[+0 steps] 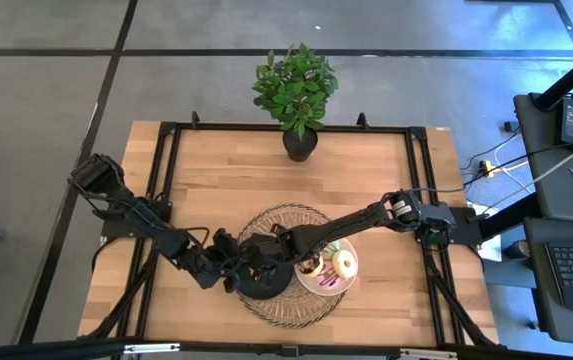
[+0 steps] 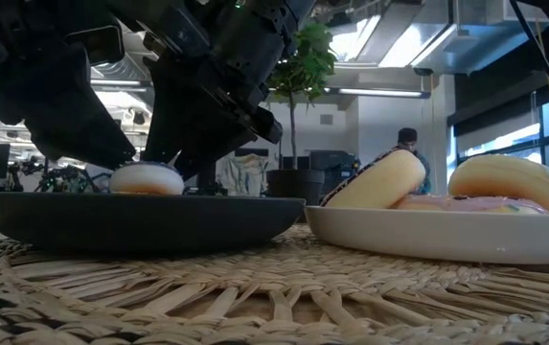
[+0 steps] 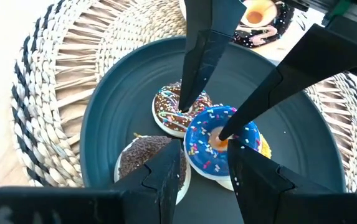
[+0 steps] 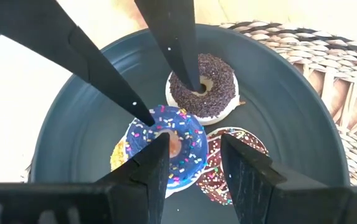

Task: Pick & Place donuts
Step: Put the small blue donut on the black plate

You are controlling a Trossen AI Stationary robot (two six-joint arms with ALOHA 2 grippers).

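A black plate (image 3: pixel 103 124) holds several donuts: a blue sprinkled one (image 3: pixel 203 149) lying on top of a yellow one (image 3: pixel 264 148), a chocolate one with coloured sprinkles (image 3: pixel 166 106), and a dark chocolate one (image 4: pixel 218 78). Both grippers are open and point down into this pile. My left gripper straddles the blue donut's wall. My right gripper stands between the dark chocolate donut and the blue one. More donuts (image 1: pixel 344 263) lie on the white plate (image 1: pixel 318 288). My left gripper comes from above with one fingertip (image 3: pixel 223 132) down in the blue donut's hole (image 4: pixel 177 144). Its other finger (image 4: pixel 237 162) stands outside over the coloured-sprinkle donut, apart from the blue rim. The blue donut rests on the donuts beneath it. My right gripper has one fingertip (image 4: pixel 194 84) in the dark chocolate donut's hole and the other (image 4: pixel 148 117) at the blue donut's rim. I cannot tell whether they touch.
Both plates sit on a round woven mat (image 1: pixel 286 215) on the wooden table. A potted plant (image 1: pixel 296 95) stands at the far edge. The right arm reaches across above the white plate. In the low view a person (image 2: pixel 410 144) shows in the room behind.
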